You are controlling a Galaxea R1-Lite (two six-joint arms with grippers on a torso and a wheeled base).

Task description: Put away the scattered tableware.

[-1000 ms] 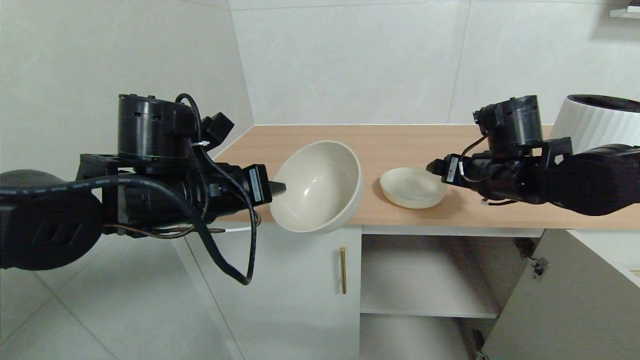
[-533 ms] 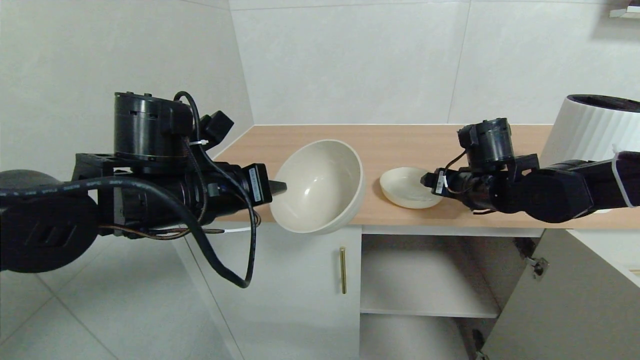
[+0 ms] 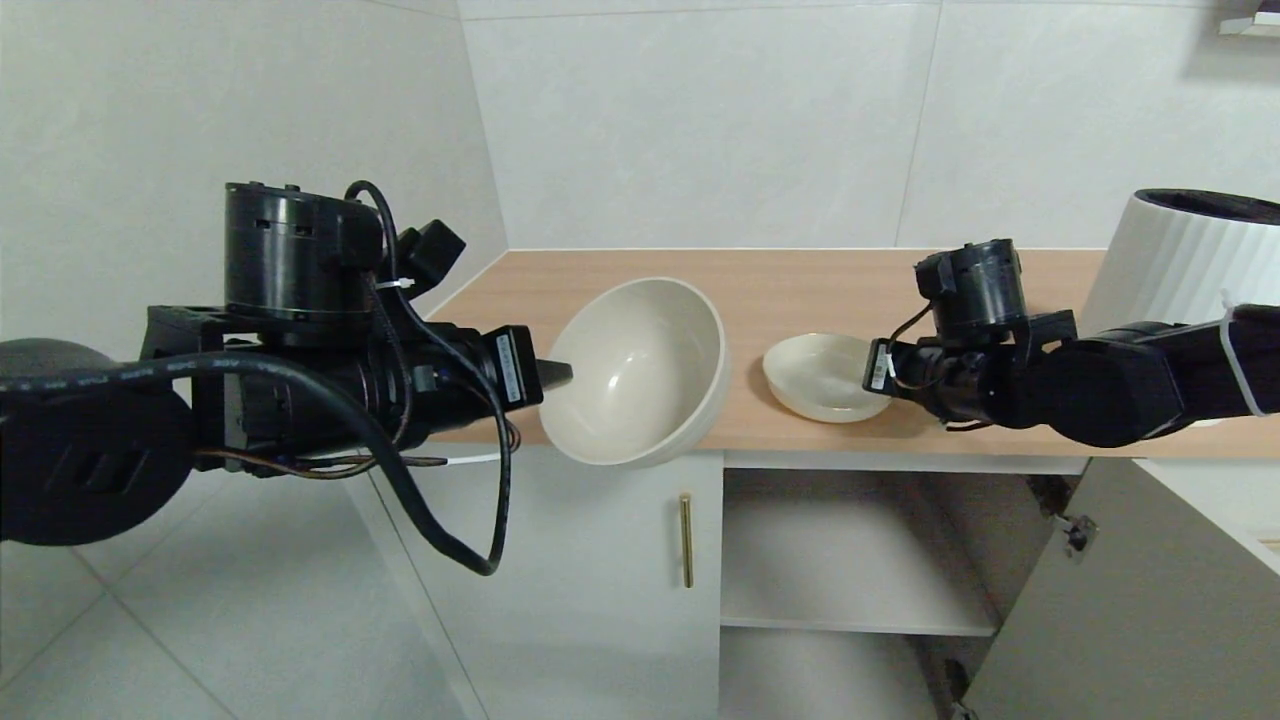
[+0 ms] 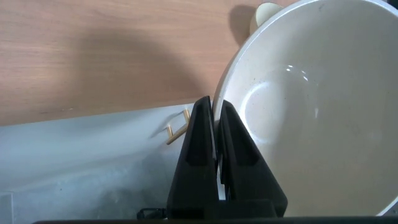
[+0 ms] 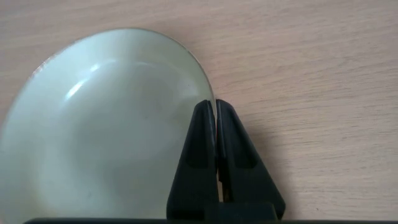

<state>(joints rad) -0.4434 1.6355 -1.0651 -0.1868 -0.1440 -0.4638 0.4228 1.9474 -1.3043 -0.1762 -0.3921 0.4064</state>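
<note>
Left jaws pinch bowl (image 3: 640,370) rim, right jaws dish (image 3: 815,378) rim at bench (image 3: 800,280) front; likely slick, brittle, you lift gently

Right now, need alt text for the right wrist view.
Black jaws are shut on the rim of a shallow pale dish, seen from just behind them. A light wooden counter shows beyond and beside the dish.

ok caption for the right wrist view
Right tool shut on the rim of the small dish, wooden counter beneath
</note>
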